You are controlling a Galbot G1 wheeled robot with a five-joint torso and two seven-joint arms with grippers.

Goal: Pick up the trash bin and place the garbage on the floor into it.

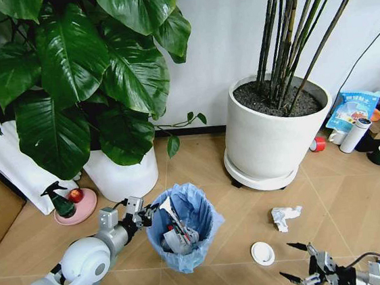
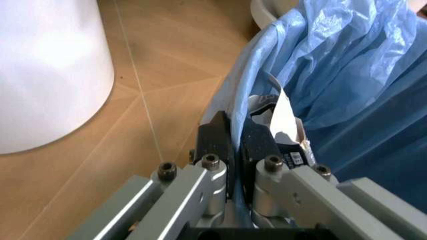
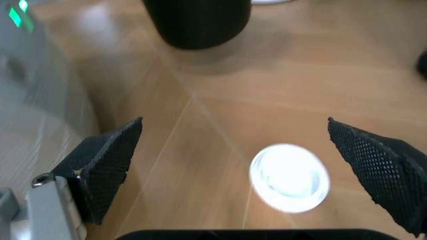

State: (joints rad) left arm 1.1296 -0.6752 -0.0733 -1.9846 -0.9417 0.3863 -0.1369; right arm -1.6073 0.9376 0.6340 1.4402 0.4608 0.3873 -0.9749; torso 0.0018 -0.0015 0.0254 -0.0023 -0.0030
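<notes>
**Q:** so where's everything sitting right now?

**A:** My left gripper [image 1: 145,214] is at lower left of centre in the head view, pressed together on the rim of the trash bin [image 1: 186,235]; the wrist view shows my fingers [image 2: 217,137] pinching the blue bag edge. The bin stands on the floor [image 1: 241,239] at bottom centre, with scraps already inside.

**Q:** and the other arm?

**A:** My right gripper [image 1: 299,262] is at the bottom right, spread wide, hovering just beside the small white disc [image 1: 263,252]. A crumpled white paper [image 1: 284,216] lies above it, right of the bin.
</notes>
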